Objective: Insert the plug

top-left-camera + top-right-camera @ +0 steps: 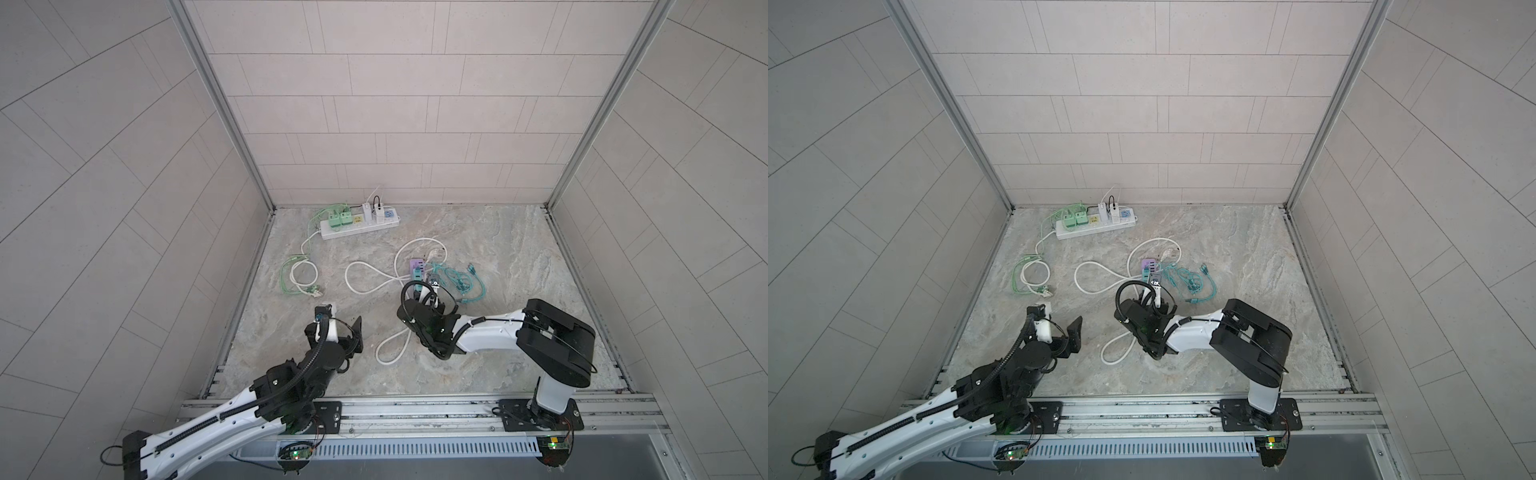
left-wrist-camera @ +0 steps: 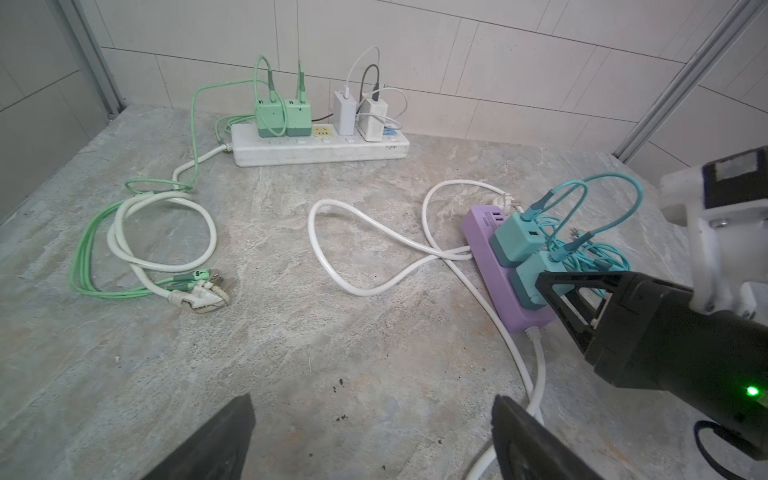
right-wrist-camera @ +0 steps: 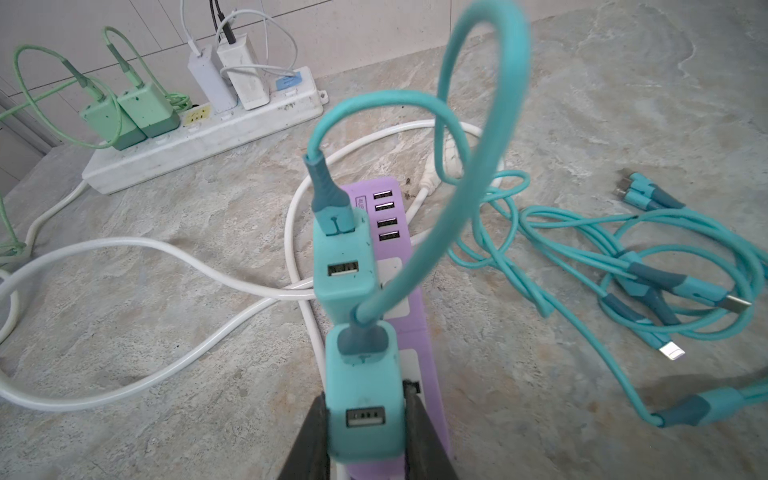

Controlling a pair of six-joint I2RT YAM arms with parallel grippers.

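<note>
Stone counter [image 1: 498, 257]: grey-veined, walled by pale tiles, carrying two power strips and loose cords.
Left jaws: spread wide and empty, over bare counter near the left wall, well apart from both strips.
Right jaws: closed narrowly on the plug [image 3: 365, 399], one finger against each side face.
White strip [image 1: 359, 226]: by the back wall, with two green chargers [image 2: 282, 116] and two white adapters [image 2: 357, 112] standing in it.
Purple strip [image 2: 515, 307]: mid-counter, its white cord [image 3: 124, 241] looped beside it.
Teal cables [image 3: 702, 291]: a tangled heap just right of the purple strip.
Plug: teal and upright on the purple strip, at the end nearer the robot, with its base against the strip's top. Whether it is fully home cannot be told. A teal cable rises from its top.
Second plug [image 3: 343, 266]: teal, on the same strip, just beyond the first.
</note>
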